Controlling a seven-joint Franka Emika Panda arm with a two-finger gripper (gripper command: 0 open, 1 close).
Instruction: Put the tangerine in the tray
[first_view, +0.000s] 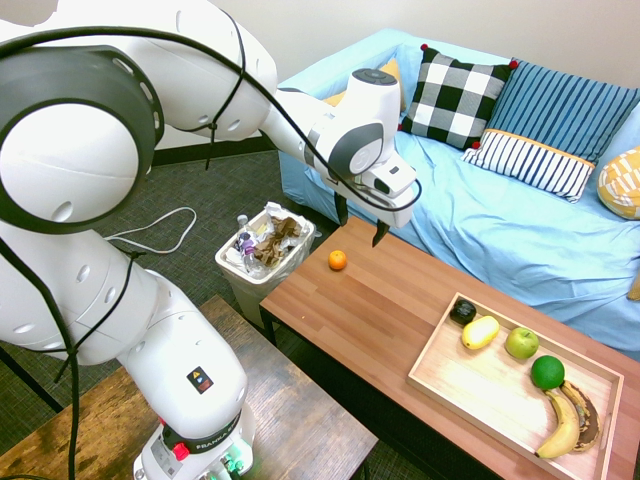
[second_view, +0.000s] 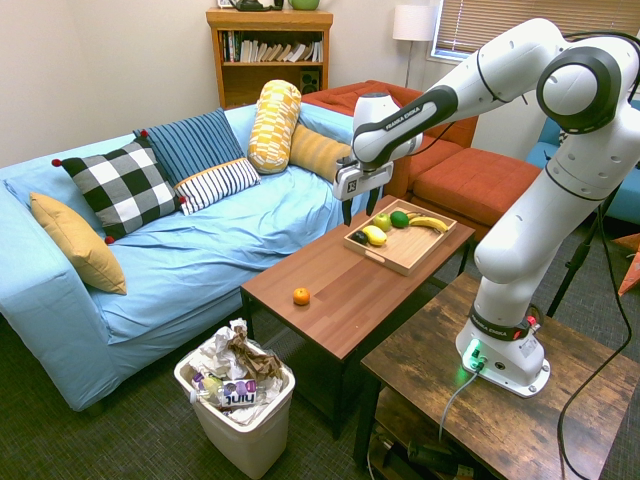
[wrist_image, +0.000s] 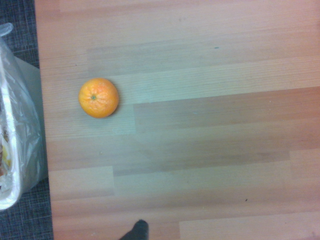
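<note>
The small orange tangerine (first_view: 338, 260) (second_view: 301, 296) (wrist_image: 98, 97) lies alone on the wooden coffee table (first_view: 380, 310) near the end next to the waste bin. My gripper (first_view: 361, 225) (second_view: 360, 209) hangs open above the table, well over the surface and a little toward the tray from the tangerine, with nothing between its fingers. The light-wood tray (first_view: 470, 385) (second_view: 408, 252) rests at the table's other end, holding a yellow lemon (first_view: 480, 332), a green apple (first_view: 521, 343), a green lime (first_view: 547, 372), a banana (first_view: 563, 425) and a dark fruit (first_view: 463, 311).
A white waste bin (first_view: 262, 262) (second_view: 240, 415) full of rubbish stands just off the table's end by the tangerine. The blue sofa (first_view: 500, 220) with cushions runs along the table's far side. A darker wooden table (first_view: 300, 420) bears the arm's base.
</note>
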